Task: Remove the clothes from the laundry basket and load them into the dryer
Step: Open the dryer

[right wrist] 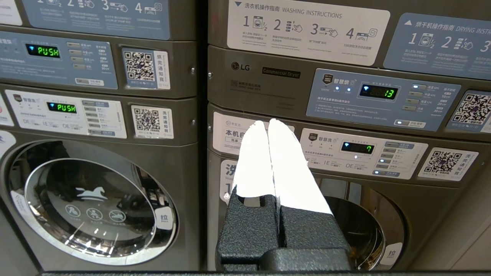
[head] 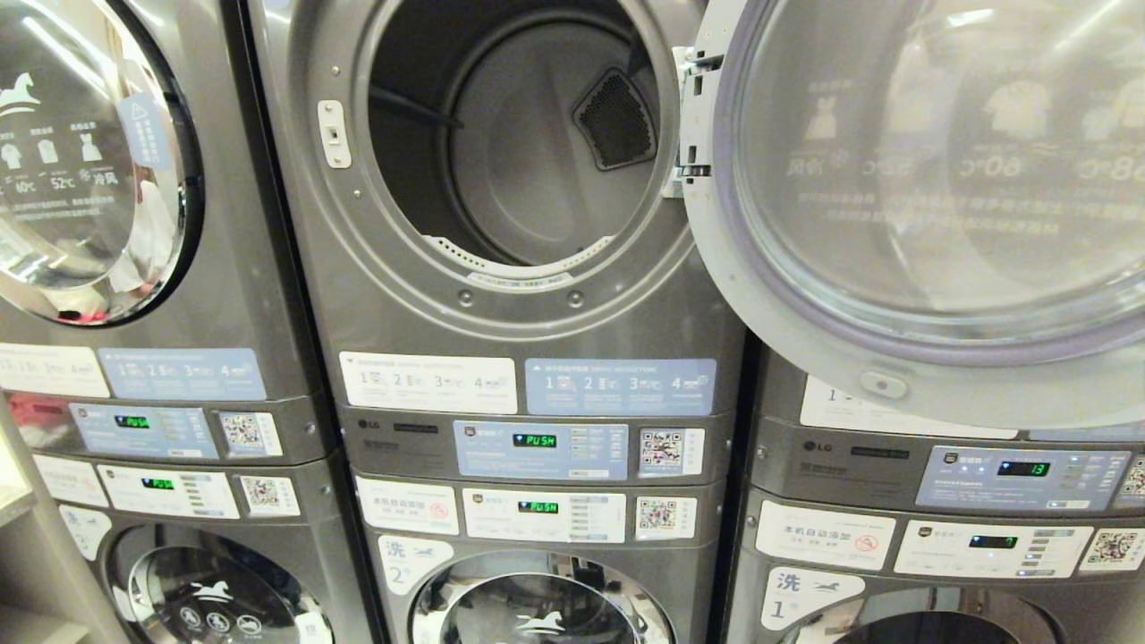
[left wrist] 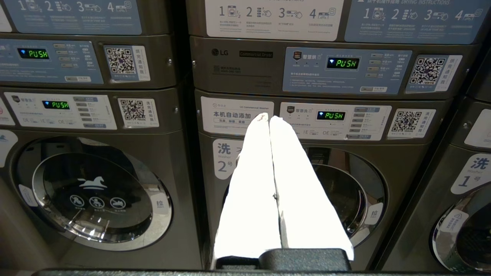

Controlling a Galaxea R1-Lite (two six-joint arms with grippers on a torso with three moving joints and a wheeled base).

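Facing the open dryer, door swung right, drum looks empty. Our left gripper and right gripper are both closed tight, holding nothing. No basket or clothes visible; we judge loading not started.

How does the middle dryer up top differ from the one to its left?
The middle dryer has its door swung wide open to the right; the left dryer has its door shut. The middle dryer's drum looks empty, while something pale and pink shows behind the left dryer's glass. Both are grey, sit above a washer, and display PUSH in green.
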